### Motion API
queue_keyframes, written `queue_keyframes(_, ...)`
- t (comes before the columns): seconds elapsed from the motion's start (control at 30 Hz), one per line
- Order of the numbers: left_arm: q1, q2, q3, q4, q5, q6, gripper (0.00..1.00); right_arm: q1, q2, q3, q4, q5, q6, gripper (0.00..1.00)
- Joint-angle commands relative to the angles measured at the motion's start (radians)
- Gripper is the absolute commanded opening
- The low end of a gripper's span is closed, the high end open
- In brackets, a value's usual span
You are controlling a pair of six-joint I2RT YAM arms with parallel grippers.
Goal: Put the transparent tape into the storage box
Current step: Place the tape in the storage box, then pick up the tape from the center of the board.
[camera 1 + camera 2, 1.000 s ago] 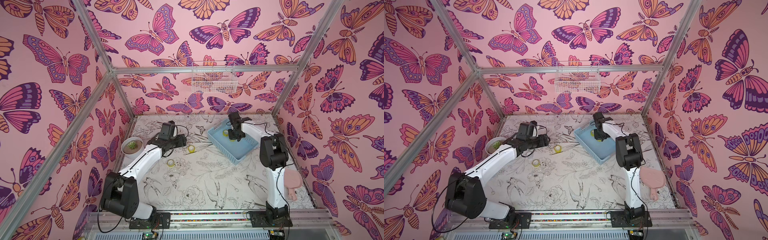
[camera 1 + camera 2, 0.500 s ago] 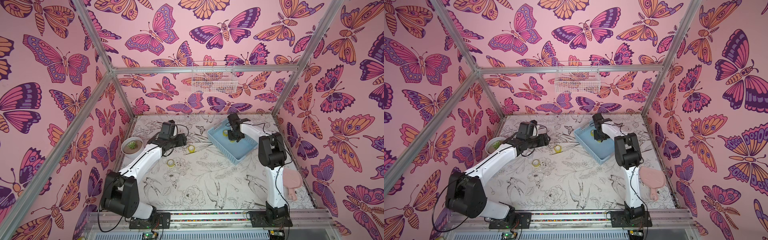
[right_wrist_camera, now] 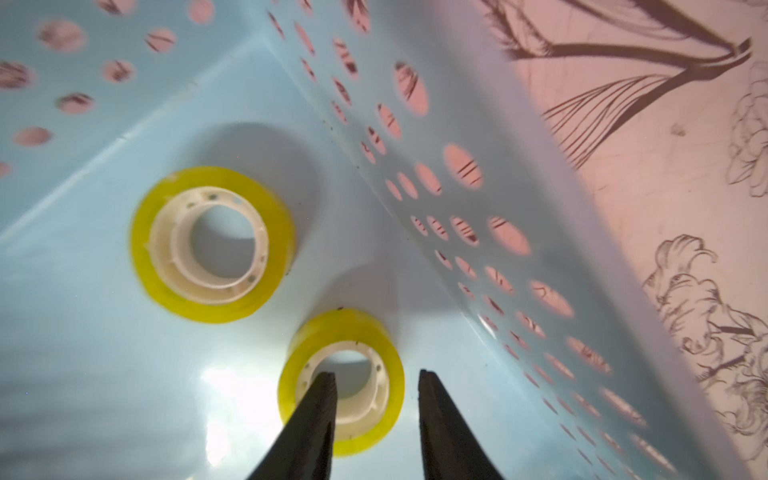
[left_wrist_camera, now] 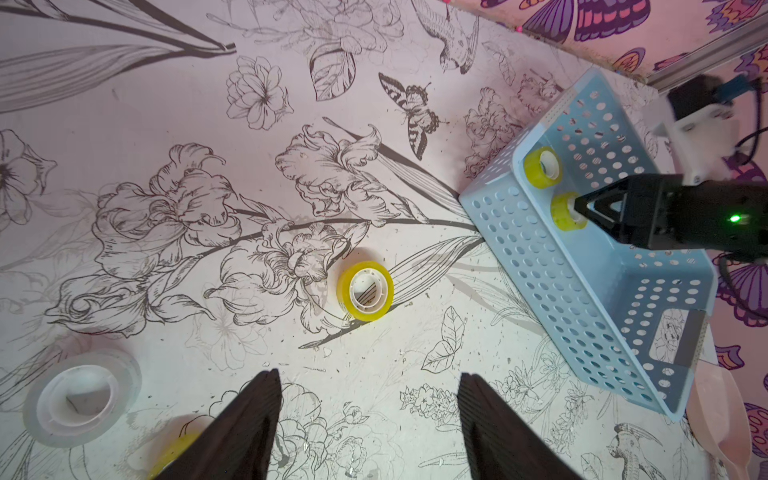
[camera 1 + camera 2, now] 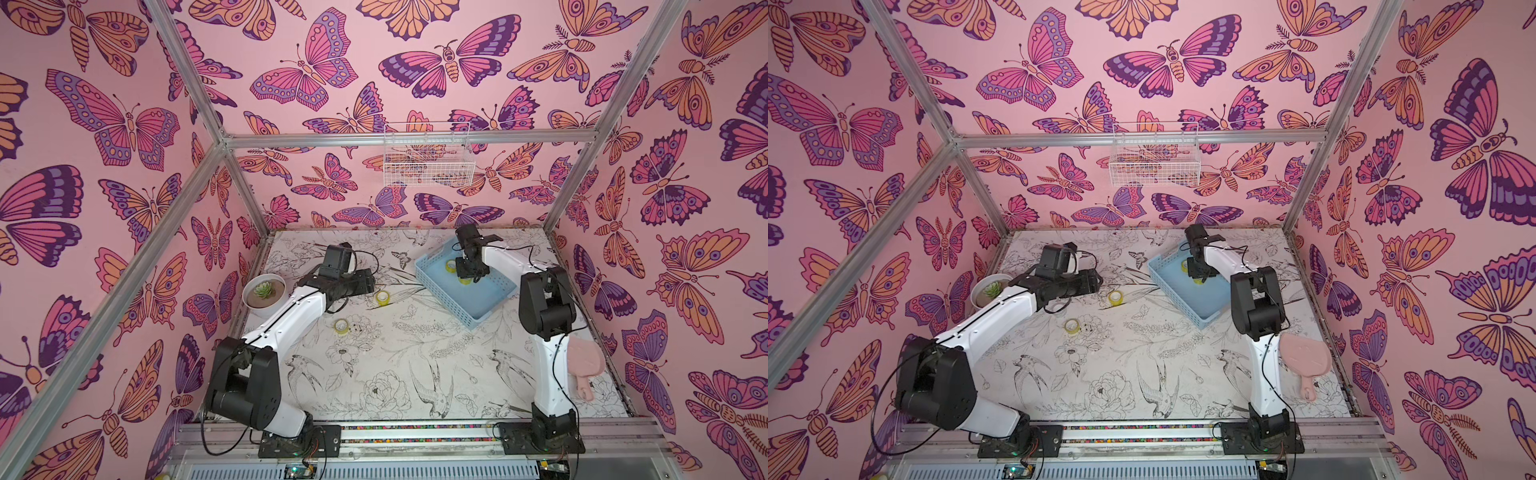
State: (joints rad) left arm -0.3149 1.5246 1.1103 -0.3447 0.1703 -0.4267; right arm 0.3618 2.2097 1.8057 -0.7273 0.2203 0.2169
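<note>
The light blue storage box sits at the back right. Two yellow-tinted transparent tape rolls lie on its floor, one free and one under my right gripper. That gripper is open: one finger reaches into the roll's white core, the other stands clear outside its wall. My left gripper hangs open above the table. Just ahead of it lies another tape roll. Another roll lies nearer the front.
A colourless tape roll lies beside the left fingers. A white bowl with a succulent stands at the left wall. A pink hand mirror lies at the right edge. A white wire basket hangs on the back wall.
My right gripper's jaws have spread apart inside the box, letting go of the tape roll. The left arm has stayed where it was.
</note>
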Motion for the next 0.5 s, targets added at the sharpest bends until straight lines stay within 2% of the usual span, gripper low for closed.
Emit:
queue_keyframes(0.0,-0.003,0.072,-0.004,-0.061,0.059,0.009,0.72,0.042,-0.113,0.069,-0.06,-0.025,0.015,0.39)
queue_keyframes(0.27,-0.02,0.225,0.026,-0.079,0.051,-0.009,0.61,0.155,-0.258,0.075,-0.111,-0.061,-0.01,0.37)
queue_keyframes(0.47,-0.039,0.276,0.091,-0.077,0.008,-0.008,0.62,0.196,-0.311,0.044,-0.116,-0.064,-0.008,0.36)
